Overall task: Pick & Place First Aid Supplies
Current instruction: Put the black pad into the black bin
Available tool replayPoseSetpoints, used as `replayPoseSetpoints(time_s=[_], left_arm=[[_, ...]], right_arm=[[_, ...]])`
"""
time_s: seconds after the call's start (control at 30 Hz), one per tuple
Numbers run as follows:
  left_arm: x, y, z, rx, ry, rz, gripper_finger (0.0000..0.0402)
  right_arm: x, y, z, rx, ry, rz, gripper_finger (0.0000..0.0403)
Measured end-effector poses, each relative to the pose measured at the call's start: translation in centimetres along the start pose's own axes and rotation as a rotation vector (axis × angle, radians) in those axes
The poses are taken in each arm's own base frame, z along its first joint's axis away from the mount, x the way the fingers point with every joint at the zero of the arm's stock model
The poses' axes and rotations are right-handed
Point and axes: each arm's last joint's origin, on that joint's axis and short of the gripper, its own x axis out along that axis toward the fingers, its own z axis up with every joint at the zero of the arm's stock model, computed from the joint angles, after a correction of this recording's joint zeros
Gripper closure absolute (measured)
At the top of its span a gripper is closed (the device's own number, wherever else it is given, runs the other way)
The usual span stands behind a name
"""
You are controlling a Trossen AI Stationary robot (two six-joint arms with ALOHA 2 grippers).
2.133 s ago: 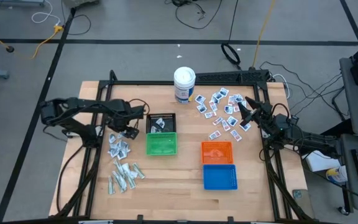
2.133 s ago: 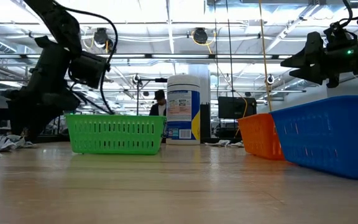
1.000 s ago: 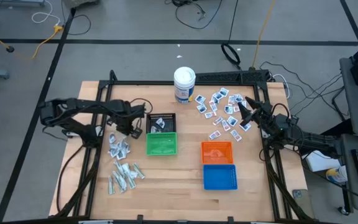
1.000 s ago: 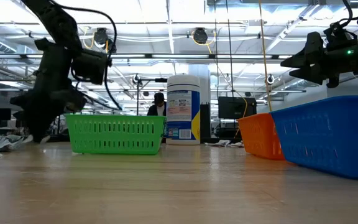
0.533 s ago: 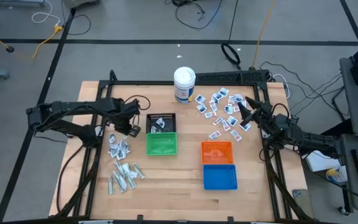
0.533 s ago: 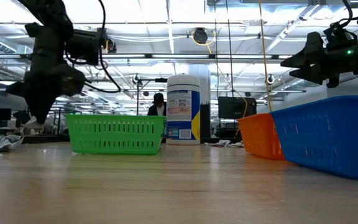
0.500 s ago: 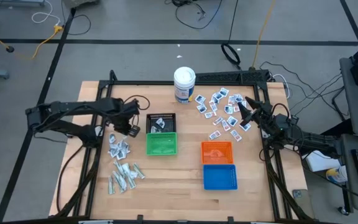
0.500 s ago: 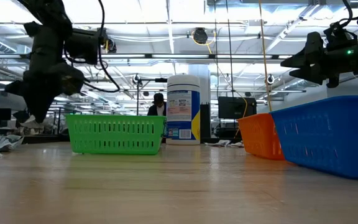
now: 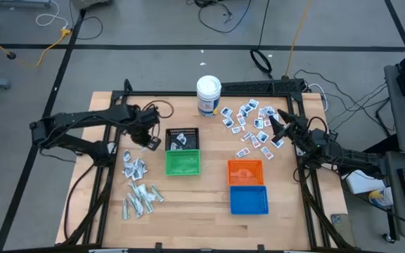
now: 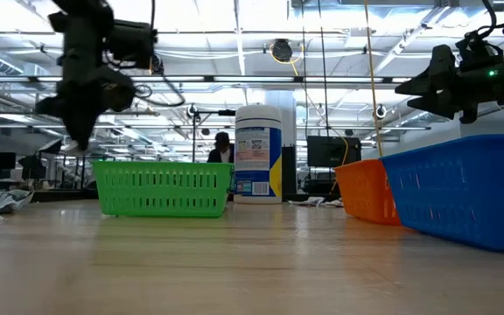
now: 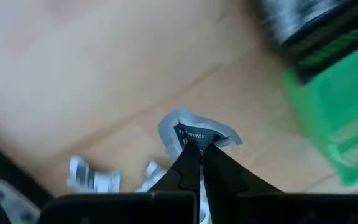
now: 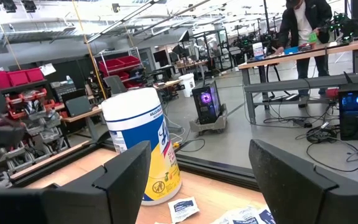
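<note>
I see a small grey-white wrapped packet with dark print (image 11: 194, 137) pinched in my left gripper (image 11: 199, 157), fingers closed on it, lifted above the wooden table (image 9: 209, 204) beside the small black basket (image 9: 182, 138) and green plastic basket (image 9: 182, 162). More white-and-blue packets (image 9: 248, 126) lie scattered near my right gripper (image 9: 273, 124), which hovers with fingers spread wide, holding nothing.

Smooth wooden table (image 9: 209, 204); ribbed plastic green basket (image 10: 163, 188); crinkled glossy packet (image 11: 194, 134).
</note>
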Motion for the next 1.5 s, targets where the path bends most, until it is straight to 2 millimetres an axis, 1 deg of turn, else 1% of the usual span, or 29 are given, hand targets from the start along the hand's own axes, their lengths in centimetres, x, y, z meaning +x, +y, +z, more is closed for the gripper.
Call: replayPoseSetpoints(time_s=[0.2, 0.57, 0.77, 0.87, 0.93, 1.07, 1.2, 1.4, 1.5], left_arm=[[-1.1, -2.2, 2.6, 0.119, 0.003, -0.018, 0.0398], [-2.9, -6.4, 7.6, 0.323, 0.025, 0.01, 0.0398], [-3.3, -8.2, 9.8, 0.382, 0.019, 0.022, 0.0399], [-2.8, -8.8, 10.3, 0.394, 0.025, 0.027, 0.0399], [-2.3, -9.2, 10.3, 0.406, 0.026, 0.033, 0.0399], [-0.7, -10.0, 10.1, 0.435, 0.038, 0.09, 0.0399], [0.9, -10.8, 9.9, 0.466, 0.016, 0.104, 0.04], [3.1, -11.0, 9.4, 0.471, -0.011, 0.099, 0.04], [3.8, -10.8, 9.3, 0.472, -0.026, 0.123, 0.04]], right_arm=[[0.0, 0.0, 0.0, 0.0, 0.0, 0.0, 0.0135], [0.0, 0.0, 0.0, 0.0, 0.0, 0.0, 0.0135], [0.0, 0.0, 0.0, 0.0, 0.0, 0.0, 0.0135], [0.0, 0.0, 0.0, 0.0, 0.0, 0.0, 0.0135], [0.0, 0.0, 0.0, 0.0, 0.0, 0.0, 0.0136], [0.0, 0.0, 0.0, 0.0, 0.0, 0.0, 0.0135], [0.0, 0.0, 0.0, 0.0, 0.0, 0.0, 0.0135], [0.0, 0.0, 0.0, 0.0, 0.0, 0.0, 0.0135], [0.0, 0.0, 0.0, 0.0, 0.0, 0.0, 0.0135]])
